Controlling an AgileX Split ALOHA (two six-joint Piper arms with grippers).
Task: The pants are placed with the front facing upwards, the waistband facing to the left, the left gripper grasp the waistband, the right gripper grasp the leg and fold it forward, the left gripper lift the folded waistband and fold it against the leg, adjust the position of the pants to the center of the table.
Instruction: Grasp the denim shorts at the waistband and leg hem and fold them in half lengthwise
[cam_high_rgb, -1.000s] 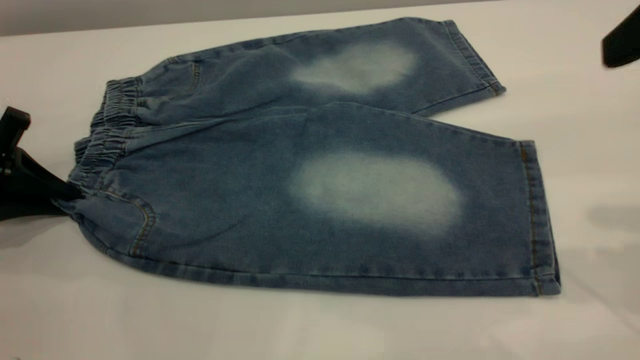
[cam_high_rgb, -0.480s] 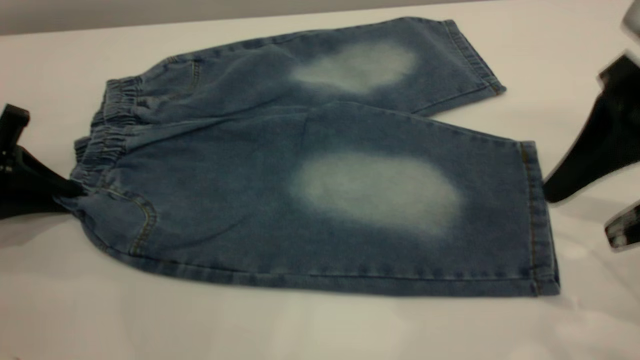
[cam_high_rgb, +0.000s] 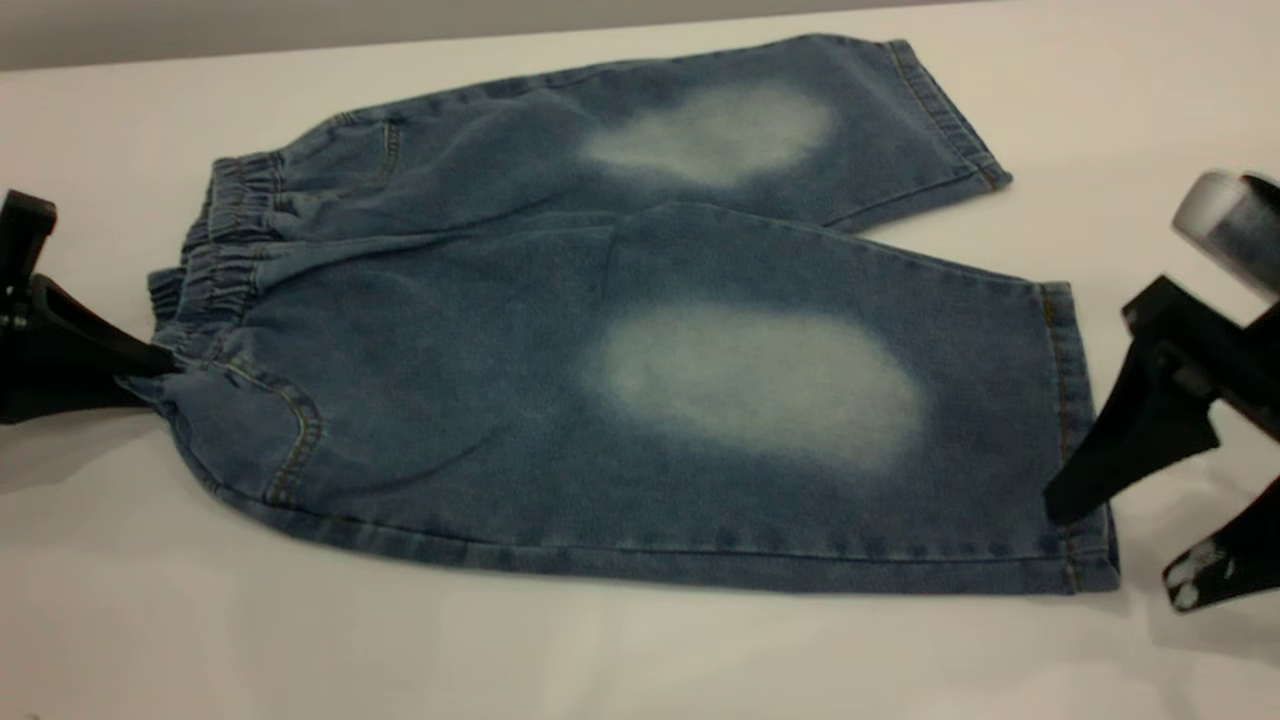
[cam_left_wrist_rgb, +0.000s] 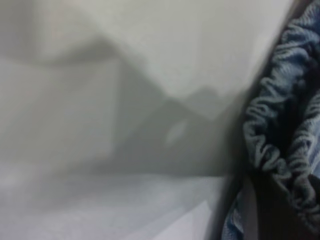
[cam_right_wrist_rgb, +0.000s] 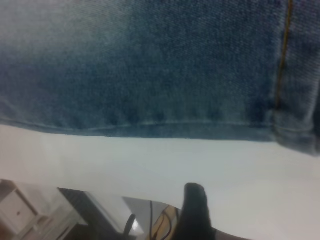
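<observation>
Denim shorts (cam_high_rgb: 640, 330) are lying flat on the white table (cam_high_rgb: 600, 650), front up, waistband (cam_high_rgb: 215, 260) pointing toward the exterior view's left, legs to the right. I'm watching the left gripper (cam_high_rgb: 150, 365) pinching the near waistband corner, fingers clamped on fabric. The right gripper (cam_high_rgb: 1110, 545) is hanging w/ fingers spread wide at the hem cuff of the near leg (cam_high_rgb: 800, 400), one finger (cam_high_rgb: 1140, 430) tip over the hem, the other finger (cam_high_rgb: 1225, 565) just beside it over bare table.
</observation>
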